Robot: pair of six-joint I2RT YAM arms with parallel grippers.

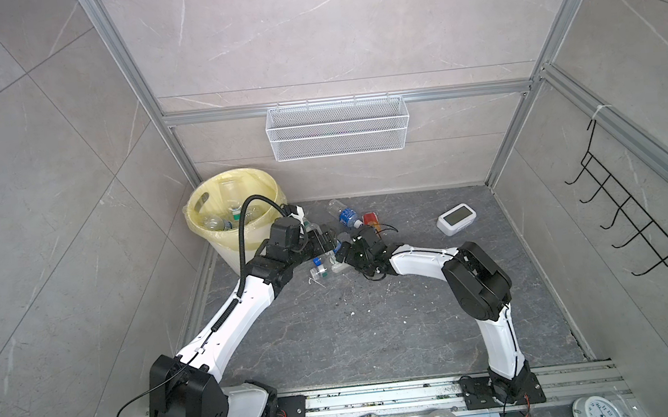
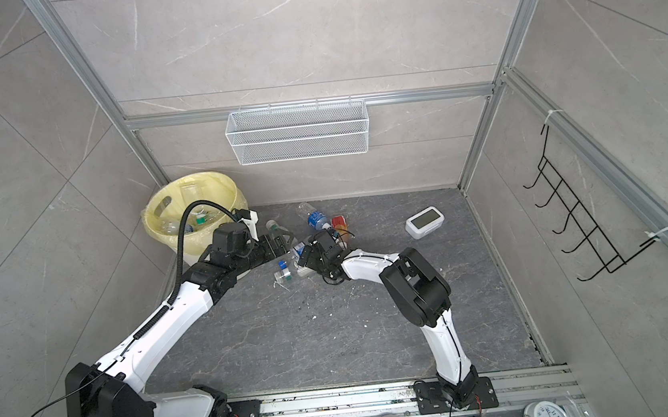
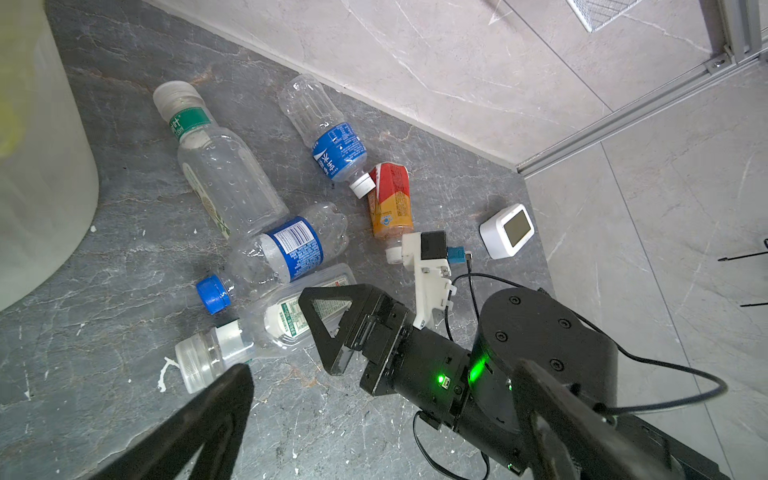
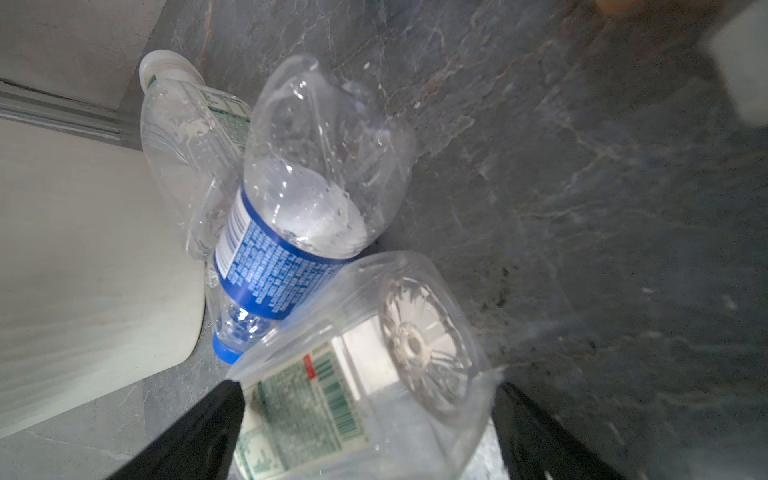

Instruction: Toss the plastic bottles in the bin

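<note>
Judging from both top views, the task is taken as partly done. Several clear plastic bottles [image 1: 216, 223] are seen inside the bin [image 1: 230, 251] in the far left corner, and a cluster is left on the floor [image 1: 336, 334] just beside it. The left gripper [image 1: 324, 237] and right gripper [image 1: 341, 254] are found low over that cluster.

In the left wrist view five are counted lying on their sides: a green-banded bottle [image 3: 216, 166], a far blue-labelled bottle [image 3: 332, 141], a near blue-labelled bottle [image 3: 286, 249], an orange-red bottle [image 3: 390, 199] and a square clear bottle [image 3: 274, 332]. The left gripper's fingers are spread wide, with nothing between them.

In the right wrist view the square clear bottle is straddled near its base by the right jaws. Whether it is being pressed cannot be told. The near blue-labelled bottle is seen dented, with droplets inside.
</note>
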